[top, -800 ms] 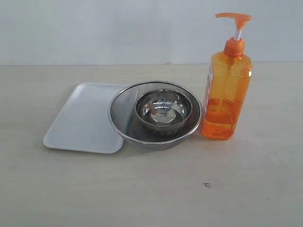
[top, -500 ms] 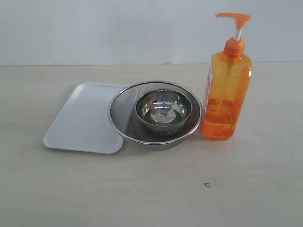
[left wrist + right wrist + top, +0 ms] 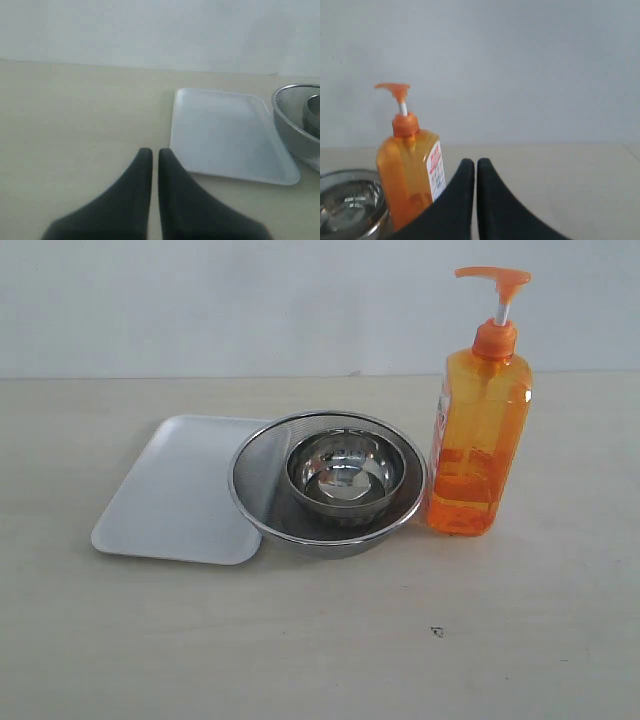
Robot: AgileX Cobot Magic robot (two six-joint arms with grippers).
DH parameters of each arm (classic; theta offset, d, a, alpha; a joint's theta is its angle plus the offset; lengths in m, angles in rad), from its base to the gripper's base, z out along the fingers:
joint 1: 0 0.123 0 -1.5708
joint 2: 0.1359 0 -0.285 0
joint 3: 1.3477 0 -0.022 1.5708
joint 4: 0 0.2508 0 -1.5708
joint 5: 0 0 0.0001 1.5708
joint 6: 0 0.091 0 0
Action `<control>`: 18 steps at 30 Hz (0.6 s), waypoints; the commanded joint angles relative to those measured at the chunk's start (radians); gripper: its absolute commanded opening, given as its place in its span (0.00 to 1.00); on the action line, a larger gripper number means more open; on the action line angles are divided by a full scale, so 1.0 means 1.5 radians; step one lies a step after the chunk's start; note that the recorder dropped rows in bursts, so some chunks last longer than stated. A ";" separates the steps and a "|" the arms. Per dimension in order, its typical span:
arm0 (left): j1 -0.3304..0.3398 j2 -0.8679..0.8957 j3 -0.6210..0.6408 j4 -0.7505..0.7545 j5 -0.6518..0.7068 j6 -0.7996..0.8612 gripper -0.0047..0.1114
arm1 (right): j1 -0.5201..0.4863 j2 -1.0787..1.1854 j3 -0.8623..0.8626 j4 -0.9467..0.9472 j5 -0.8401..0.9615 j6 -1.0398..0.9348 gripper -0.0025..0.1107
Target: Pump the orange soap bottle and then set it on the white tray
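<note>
L claw (image 3: 155, 150): hovering closed, empty, near white tray (image 3: 220, 130).
R claw (image 3: 472, 161): hovering closed, empty, facing orange soap bottle (image 3: 407, 170).
Vs earlier: R claw raised, objects unmoved.

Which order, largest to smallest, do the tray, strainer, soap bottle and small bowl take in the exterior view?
1. Tray and strainer: alike, strainer covers the tray's edge, so unranked.
2. Soap bottle: tallest, but narrower.
3. Small bowl: smallest.

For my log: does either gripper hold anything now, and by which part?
Nothing is held. The left gripper and right gripper are shut and empty; the orange soap bottle stands free.
</note>
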 commanded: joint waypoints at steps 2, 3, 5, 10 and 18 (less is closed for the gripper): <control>0.001 -0.002 0.002 0.000 -0.001 0.002 0.08 | -0.002 0.193 -0.068 0.029 0.056 0.019 0.02; 0.001 -0.002 0.002 0.000 -0.001 0.002 0.08 | -0.002 0.232 -0.068 0.029 0.020 0.019 0.02; 0.001 -0.002 0.002 0.000 -0.001 0.002 0.08 | -0.002 0.269 -0.068 0.029 -0.027 0.019 0.02; 0.001 -0.002 0.002 0.000 -0.001 0.002 0.08 | -0.002 0.296 -0.068 0.031 -0.057 0.022 0.02; 0.001 -0.002 0.002 0.000 -0.001 0.002 0.08 | 0.099 0.336 -0.068 0.070 -0.091 0.012 0.02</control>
